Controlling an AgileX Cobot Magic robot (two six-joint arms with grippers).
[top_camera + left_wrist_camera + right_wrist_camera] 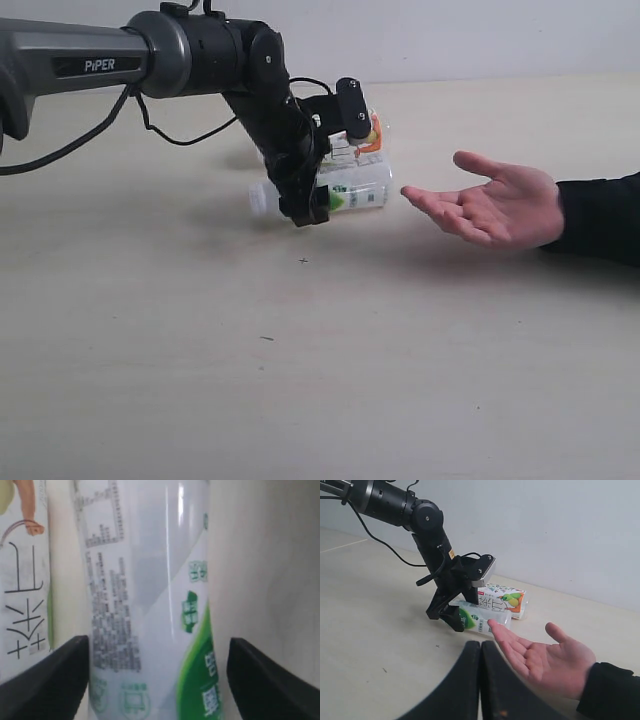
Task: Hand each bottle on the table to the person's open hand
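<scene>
A clear bottle with a green-white label [358, 188] lies on its side on the pale table [300, 380], its white cap [262, 198] pointing left. My left gripper [320, 198] reaches down over its middle. In the left wrist view the bottle [150, 605] fills the space between the fingers [55, 675]; one touches it, the other stands a small gap off, so the gripper is open. The bottle with the white fruit-print label [366, 135] lies just behind. The person's open hand [500, 205] waits palm up to the right. My right gripper [480, 650] is shut and empty. The yellow and red-label bottles are out of view.
The person's dark sleeve [600, 215] rests on the table at the right edge. The left arm [200, 55] and its cable [150, 125] stretch in from the upper left. A pale wall [545, 525] runs behind the table.
</scene>
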